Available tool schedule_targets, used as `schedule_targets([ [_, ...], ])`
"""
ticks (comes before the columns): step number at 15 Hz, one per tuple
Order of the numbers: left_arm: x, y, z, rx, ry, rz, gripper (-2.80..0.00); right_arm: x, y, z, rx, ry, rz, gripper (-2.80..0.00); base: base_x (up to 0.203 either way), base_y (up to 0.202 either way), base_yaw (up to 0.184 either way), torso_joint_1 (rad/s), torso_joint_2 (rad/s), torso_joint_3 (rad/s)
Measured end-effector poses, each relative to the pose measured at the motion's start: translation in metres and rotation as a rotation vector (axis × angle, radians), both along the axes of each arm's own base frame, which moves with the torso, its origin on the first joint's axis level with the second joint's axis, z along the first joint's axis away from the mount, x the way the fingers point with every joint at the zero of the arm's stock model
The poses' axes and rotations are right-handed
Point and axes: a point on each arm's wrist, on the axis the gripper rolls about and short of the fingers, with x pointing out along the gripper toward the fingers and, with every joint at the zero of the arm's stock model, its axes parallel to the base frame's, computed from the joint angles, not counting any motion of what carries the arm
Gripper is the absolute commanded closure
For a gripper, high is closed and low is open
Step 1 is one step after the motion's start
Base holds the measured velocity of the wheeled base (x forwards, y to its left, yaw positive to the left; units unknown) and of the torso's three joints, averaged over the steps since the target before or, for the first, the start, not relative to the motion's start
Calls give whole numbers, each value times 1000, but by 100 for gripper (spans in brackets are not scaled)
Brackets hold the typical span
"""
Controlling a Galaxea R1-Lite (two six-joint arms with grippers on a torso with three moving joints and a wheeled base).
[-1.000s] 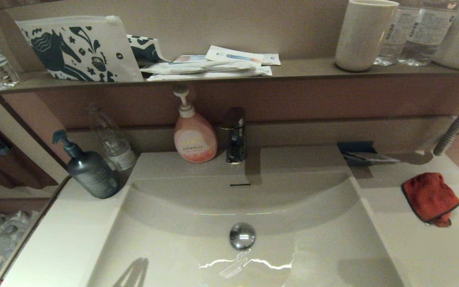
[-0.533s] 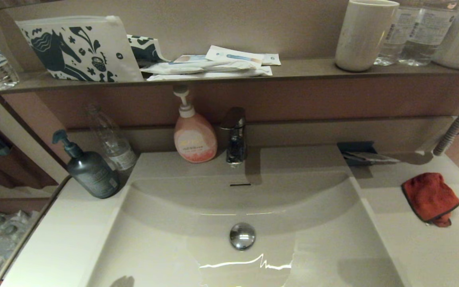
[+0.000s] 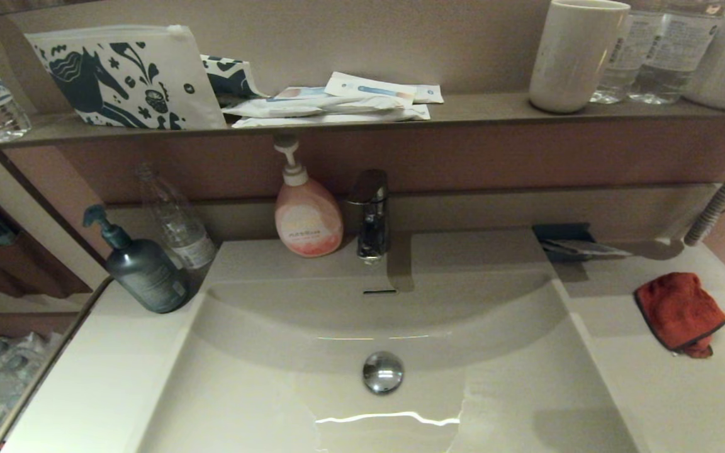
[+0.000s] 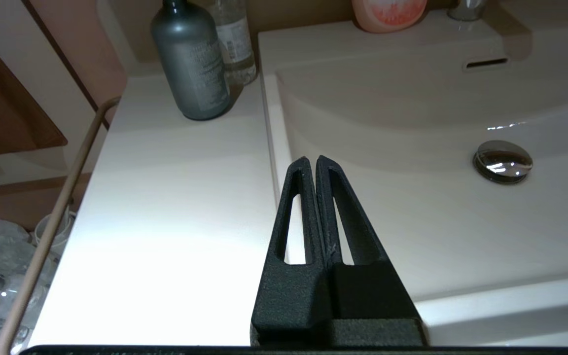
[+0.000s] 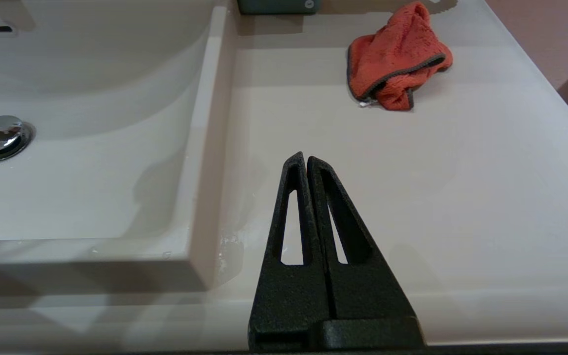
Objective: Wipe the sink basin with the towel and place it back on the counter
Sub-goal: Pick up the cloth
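- The left hand (image 4: pixel 312 160) was matte black plastic with a rough, grainy surface.
- Each of its two fingers (image 4: pixel 296 207) tapered to a tip, with a long slot cut through.
- The right hand (image 5: pixel 305 158) looked the same.

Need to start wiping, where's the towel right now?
In the head view the towel lies crumpled on the counter, right of the sink basin.

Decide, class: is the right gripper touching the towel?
Apart. The right wrist view shows bare counter between the right gripper and the towel.
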Motion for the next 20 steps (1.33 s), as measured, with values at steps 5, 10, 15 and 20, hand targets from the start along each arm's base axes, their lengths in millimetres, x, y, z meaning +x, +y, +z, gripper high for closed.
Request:
schedule_targets([
  [5, 2, 0, -8, -7, 25, 8, 0, 0, 0, 0, 0, 0, 0, 0, 0, 0, 0, 0, 0, 0],
  [10, 2, 0, -8, -20, 26, 8, 0, 0, 0, 0, 0, 0, 0, 0, 0, 0, 0, 0, 0, 0],
  [15, 2, 0, -8, -20, 26, 8, 0, 0, 0, 0, -4, 0, 0, 0, 0, 0, 0, 0, 0, 0],
  [20, 2, 0, -8, -19, 27, 8, 0, 0, 0, 0, -2, 1, -1, 0, 0, 0, 0, 0, 0, 0],
])
